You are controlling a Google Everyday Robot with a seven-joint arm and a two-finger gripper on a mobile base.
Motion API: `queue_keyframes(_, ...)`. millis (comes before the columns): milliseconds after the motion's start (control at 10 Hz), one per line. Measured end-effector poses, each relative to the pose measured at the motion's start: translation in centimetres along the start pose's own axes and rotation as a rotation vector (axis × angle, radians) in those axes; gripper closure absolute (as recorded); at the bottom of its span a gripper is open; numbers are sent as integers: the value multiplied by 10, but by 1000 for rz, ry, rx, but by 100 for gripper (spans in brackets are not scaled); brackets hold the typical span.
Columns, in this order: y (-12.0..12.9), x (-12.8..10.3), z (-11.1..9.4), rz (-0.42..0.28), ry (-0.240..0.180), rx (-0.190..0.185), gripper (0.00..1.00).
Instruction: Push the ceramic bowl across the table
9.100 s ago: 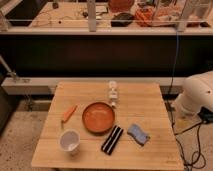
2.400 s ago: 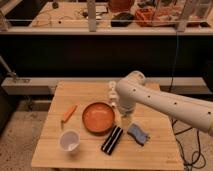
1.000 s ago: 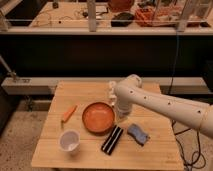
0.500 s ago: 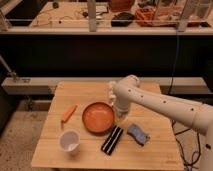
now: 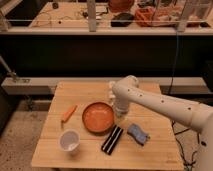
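A carrot lies at 9 o'clock from the ceramic bowl, and a white cup at 7 o'clock. The bowl sits mid-tabletop. The end effector, fingers pressed together, stands at its 3 o'clock rim. A leftward shove risks riding over the rim or ramming the carrot.

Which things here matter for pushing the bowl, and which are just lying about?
In the job: ceramic bowl; table; gripper, shut, beside the bowl's rim, on its right in view.
Lying about: white cup; orange stick; black bar; blue cloth; white bottle.
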Motion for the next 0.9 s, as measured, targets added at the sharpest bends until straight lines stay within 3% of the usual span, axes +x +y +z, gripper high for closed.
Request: queue_keyframes(900,-6,0,14,-10,-15,-34,98)
